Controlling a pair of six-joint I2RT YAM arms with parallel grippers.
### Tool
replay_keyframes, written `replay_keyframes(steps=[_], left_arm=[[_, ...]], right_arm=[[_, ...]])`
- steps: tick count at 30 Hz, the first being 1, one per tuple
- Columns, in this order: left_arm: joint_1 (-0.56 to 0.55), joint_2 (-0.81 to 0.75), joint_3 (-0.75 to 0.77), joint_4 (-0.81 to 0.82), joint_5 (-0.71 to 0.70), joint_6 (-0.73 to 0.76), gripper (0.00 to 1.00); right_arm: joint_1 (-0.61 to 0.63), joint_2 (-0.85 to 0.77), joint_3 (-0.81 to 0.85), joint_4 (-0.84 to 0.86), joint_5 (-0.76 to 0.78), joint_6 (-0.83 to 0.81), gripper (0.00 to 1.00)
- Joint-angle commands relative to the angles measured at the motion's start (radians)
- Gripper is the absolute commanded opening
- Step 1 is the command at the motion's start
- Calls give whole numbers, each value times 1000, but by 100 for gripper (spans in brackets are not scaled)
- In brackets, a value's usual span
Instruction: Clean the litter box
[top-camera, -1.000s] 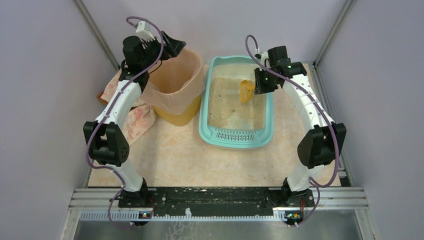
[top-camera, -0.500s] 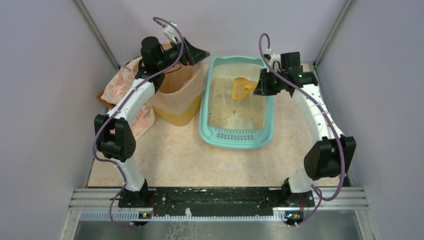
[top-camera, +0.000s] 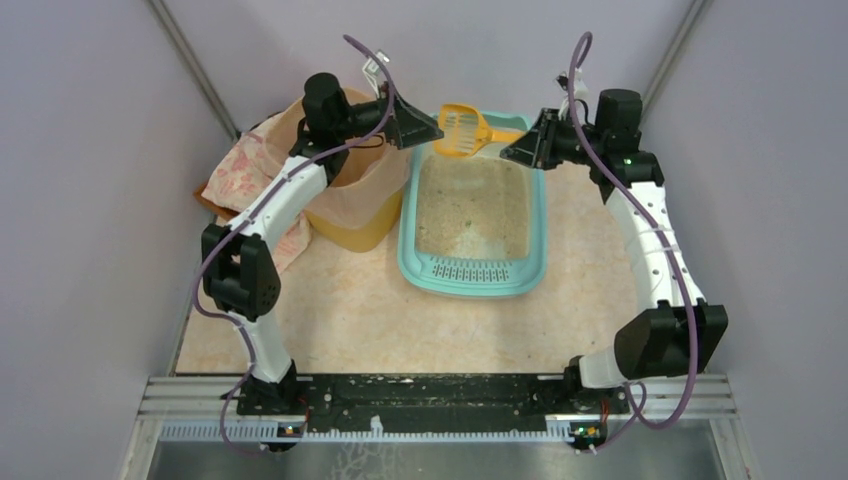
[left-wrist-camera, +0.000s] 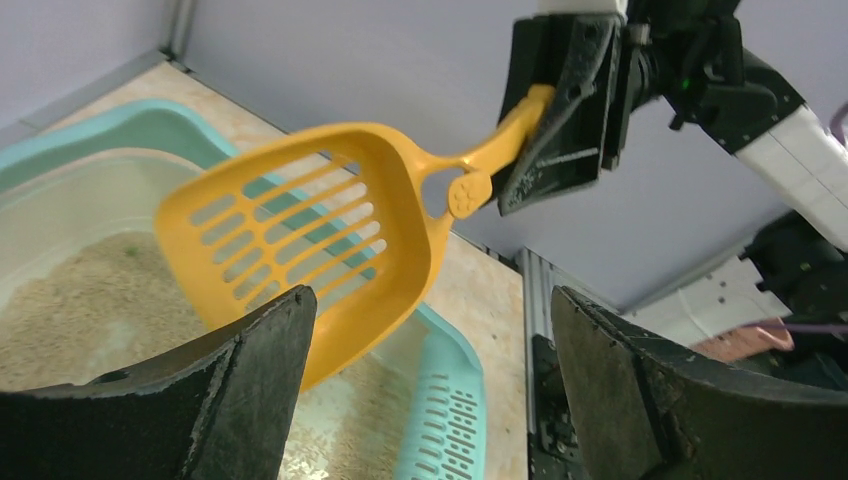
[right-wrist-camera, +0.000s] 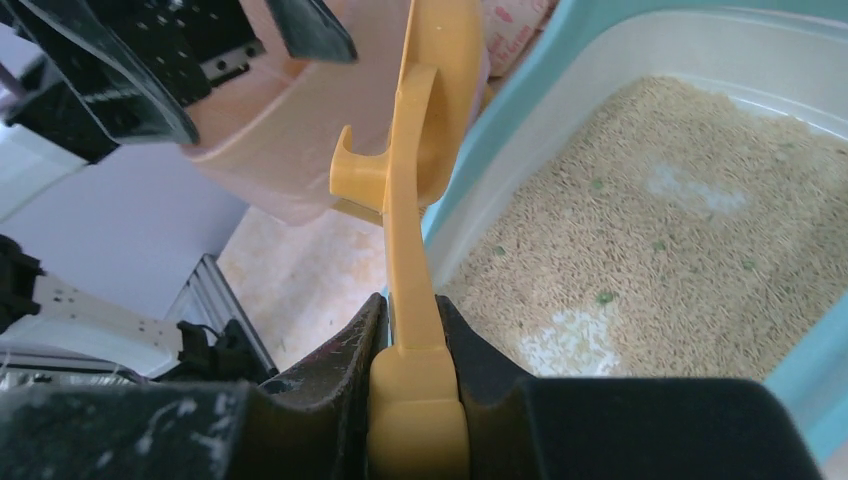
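The right claw (top-camera: 512, 152) clamps the handle of the scoop (top-camera: 460, 131), with the slotted head out ahead, just before the left claw (top-camera: 425, 128), whose fingers are spread and hold nothing. The litter box (top-camera: 472, 272) lies below the right claw. I judge the head should travel level until it is over the bin (top-camera: 350, 222) under the left claw. Both arms stretch high, wrists facing.

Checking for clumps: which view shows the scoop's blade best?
Left wrist: the scoop faces it, slots visible. Right wrist sees it edge-on in the jaws of the right gripper; top external shows it small, over the litter box.
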Motion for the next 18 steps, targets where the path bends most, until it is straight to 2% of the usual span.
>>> replay_keyframes(steps=[1,5,9,18], left_arm=[[-9,25,28,41,97,-4,92],[-9,28,32,26,85,16,92],[-4,23,55,-66,6,99,92],[56,38,75,-17,-59,43,92]], right_arm=[[3,-33,56,160,-127,94,0],[3,-35,94,144,-131,92,0],[-1,-52,97,101,-94,59,0],[-20,-80,76,78,-95,50,0]])
